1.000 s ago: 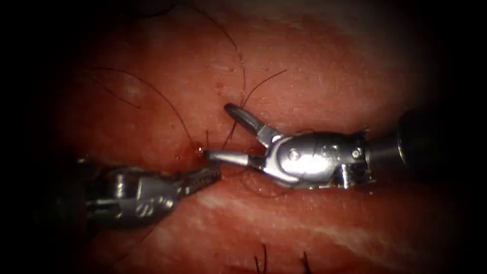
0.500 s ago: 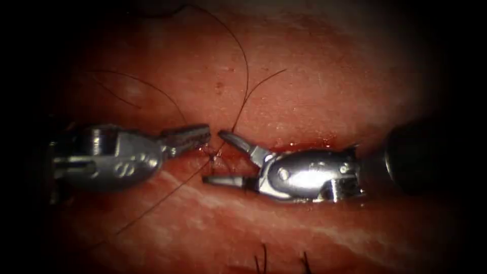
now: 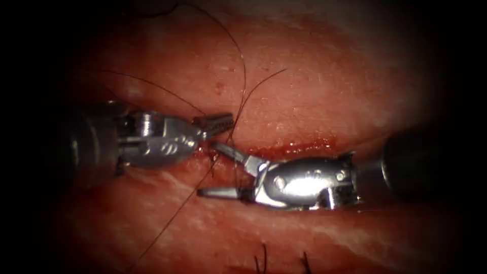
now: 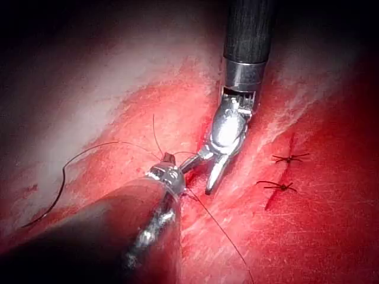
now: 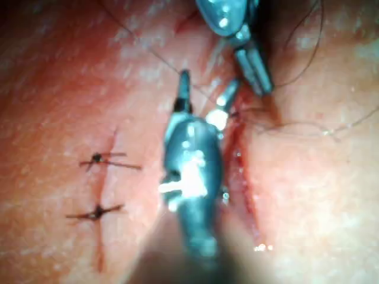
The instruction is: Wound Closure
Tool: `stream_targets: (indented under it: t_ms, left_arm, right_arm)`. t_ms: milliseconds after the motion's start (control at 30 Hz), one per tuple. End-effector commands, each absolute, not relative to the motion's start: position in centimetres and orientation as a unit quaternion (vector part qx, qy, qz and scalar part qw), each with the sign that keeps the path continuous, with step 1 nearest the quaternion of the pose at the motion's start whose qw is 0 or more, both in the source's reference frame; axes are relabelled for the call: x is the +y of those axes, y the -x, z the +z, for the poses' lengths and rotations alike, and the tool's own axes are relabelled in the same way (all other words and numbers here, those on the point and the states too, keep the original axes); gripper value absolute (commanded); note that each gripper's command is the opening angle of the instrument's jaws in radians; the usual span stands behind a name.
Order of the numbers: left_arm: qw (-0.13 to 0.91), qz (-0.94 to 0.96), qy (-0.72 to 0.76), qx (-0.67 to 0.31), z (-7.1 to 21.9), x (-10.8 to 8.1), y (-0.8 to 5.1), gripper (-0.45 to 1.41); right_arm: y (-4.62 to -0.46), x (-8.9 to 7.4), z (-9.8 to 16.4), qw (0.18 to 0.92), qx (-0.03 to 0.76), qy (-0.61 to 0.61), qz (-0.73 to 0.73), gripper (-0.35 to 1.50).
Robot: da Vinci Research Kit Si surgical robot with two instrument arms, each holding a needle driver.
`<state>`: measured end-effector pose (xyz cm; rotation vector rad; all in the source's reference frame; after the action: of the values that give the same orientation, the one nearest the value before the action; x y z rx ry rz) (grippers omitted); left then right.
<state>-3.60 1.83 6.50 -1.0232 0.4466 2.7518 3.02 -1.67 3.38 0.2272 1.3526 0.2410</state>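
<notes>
Lying mid-frame along the cut, the right tool is seen with jaws spread, holding nothing; left tool jaws closed at the thread; needle not discerned.

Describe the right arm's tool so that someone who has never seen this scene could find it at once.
Start from the tissue and find the cut with red fluid along it, running across the endoscope view. The right arm's pincer comes in from the picture's right along that cut on a shiny metal body. Unlike the left arm's pincer, its two jaws are spread wide apart, with thread running between them.
</notes>
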Motion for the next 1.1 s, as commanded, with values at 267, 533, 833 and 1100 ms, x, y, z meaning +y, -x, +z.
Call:
stream_targets:
  t_ms: [267,533,833,1100]
  left_arm:
    - [0.079,0.922,0.349,0.146,6.73,1.77,3.68,-0.45]
    - [0.074,0.922,0.351,0.144,6.74,1.67,3.63,-0.45]
    - [0.072,0.922,0.353,0.144,6.63,1.53,3.68,-0.45]
    - [0.064,0.921,0.357,0.145,6.49,1.34,3.71,-0.45]
  right_arm:
    - [-2.98,-1.72,3.36,0.741,0.652,-0.100,0.125,0.66]
    - [-2.92,-1.68,3.33,0.706,0.685,-0.103,0.146,0.62]
    - [-2.82,-1.54,3.37,0.701,0.684,-0.081,0.186,0.51]
    - [-2.76,-1.47,3.42,0.697,0.655,-0.077,0.283,0.39]
